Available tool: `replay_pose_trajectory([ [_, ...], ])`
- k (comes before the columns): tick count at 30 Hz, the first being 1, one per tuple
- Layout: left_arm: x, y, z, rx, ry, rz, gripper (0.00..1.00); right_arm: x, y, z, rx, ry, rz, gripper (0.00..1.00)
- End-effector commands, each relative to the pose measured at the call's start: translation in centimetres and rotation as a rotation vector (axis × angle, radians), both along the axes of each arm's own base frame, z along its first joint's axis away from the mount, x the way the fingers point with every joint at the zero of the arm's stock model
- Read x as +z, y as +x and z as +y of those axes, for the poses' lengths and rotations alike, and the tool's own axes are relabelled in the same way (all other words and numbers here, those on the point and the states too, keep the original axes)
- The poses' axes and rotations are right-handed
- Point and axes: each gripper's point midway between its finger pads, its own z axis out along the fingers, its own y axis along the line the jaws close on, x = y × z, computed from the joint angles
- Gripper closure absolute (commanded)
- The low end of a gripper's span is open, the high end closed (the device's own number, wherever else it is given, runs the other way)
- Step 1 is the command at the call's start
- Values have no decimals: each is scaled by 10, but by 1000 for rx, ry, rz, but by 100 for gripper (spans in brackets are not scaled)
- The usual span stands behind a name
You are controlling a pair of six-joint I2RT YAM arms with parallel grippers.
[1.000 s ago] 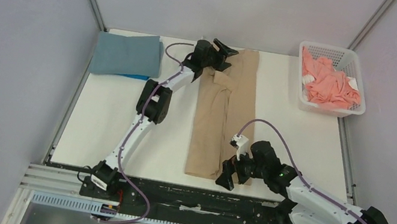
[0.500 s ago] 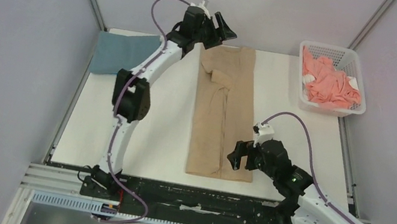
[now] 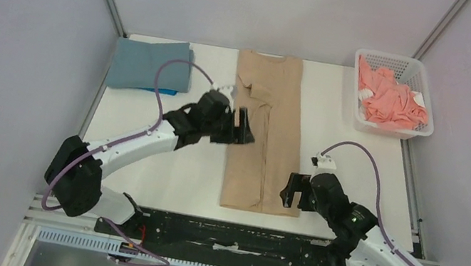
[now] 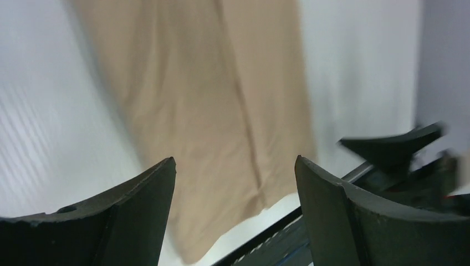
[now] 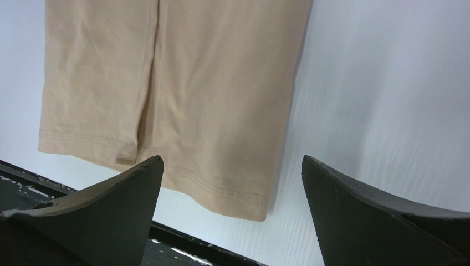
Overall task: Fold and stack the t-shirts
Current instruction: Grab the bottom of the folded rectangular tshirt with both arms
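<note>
Two end effectors, both empty. Left end effector [image 3: 242,127]: fingers spread apart, above the left edge of the long, folded tan cloth t-shirt [image 3: 266,145], about mid-length. Right end effector [image 3: 291,190]: fingers spread apart, just beside that shirt's near right corner. Tan t-shirt flat, lengthwise, on the white worktop [image 3: 350,167]. Folded grey-blue cloth t-shirt [image 3: 149,64] at far left. Crumpled coral pink cloth t-shirt [image 3: 391,100] inside the white plastic lattice basket [image 3: 391,57] at far right.
</note>
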Motion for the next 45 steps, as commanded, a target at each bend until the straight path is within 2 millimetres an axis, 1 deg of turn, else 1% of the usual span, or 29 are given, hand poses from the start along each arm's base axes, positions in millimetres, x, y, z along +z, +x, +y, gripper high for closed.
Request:
replay_pose_trajectory([
  [1, -68, -70, 20, 11, 130, 139, 15, -13, -12, -7, -24, 7, 47, 2],
  [3, -94, -101, 27, -11, 160, 198, 16, -18, -17, -6, -13, 17, 64, 2],
  [6, -120, -131, 39, -43, 212, 246, 16, -24, -22, -6, -1, 22, 85, 1],
  [8, -130, -144, 39, -65, 209, 282, 16, -26, -25, -4, 12, 22, 99, 1],
  [10, -137, -157, 35, -92, 193, 310, 20, -29, -27, -6, 15, 8, 113, 2],
  [11, -141, -162, 33, -106, 191, 311, 21, -31, -28, -7, 16, 3, 117, 5],
  [14, -153, -175, 33, -126, 196, 343, 29, -35, -30, -8, 19, -4, 131, 10],
  [16, -162, -178, 37, -115, 206, 353, 33, -38, -32, -8, 22, -5, 139, 13],
  [17, -164, -176, 37, -108, 208, 354, 36, -39, -32, -8, 19, -4, 140, 15],
  [22, -169, -183, 23, -165, 190, 385, 51, -44, -36, -8, 14, 10, 158, 21],
  [25, -172, -183, 21, -191, 219, 380, 59, -46, -36, -11, -7, 7, 157, 25],
  [27, -175, -184, 21, -206, 245, 391, 69, -47, -36, -11, -12, 10, 160, 29],
  [28, -176, -184, 20, -215, 247, 396, 75, -48, -36, -11, -14, 13, 160, 33],
  [30, -178, -188, 20, -229, 252, 411, 91, -49, -38, -10, -15, 22, 167, 41],
  [31, -179, -187, 21, -227, 258, 408, 97, -50, -39, -9, -11, 30, 173, 43],
  [34, -177, -182, 27, -199, 278, 382, 98, -52, -45, 1, 34, 77, 192, 57],
  [38, -172, -182, 22, -214, 235, 363, 98, -53, -50, 3, 54, 96, 201, 79],
  [39, -172, -184, 21, -225, 223, 364, 98, -54, -51, 3, 55, 94, 203, 82],
  [41, -174, -193, 22, -250, 208, 382, 98, -53, -59, 9, 104, 125, 224, 90],
  [42, -175, -197, 23, -259, 201, 390, 98, -53, -62, 12, 124, 143, 229, 92],
  [43, -178, -201, 26, -262, 198, 396, 98, -54, -66, 17, 146, 172, 237, 98],
  [44, -179, -204, 28, -265, 193, 398, 98, -54, -70, 23, 172, 207, 247, 100],
  [45, -180, -205, 29, -261, 186, 398, 98, -54, -73, 27, 197, 232, 254, 100],
])
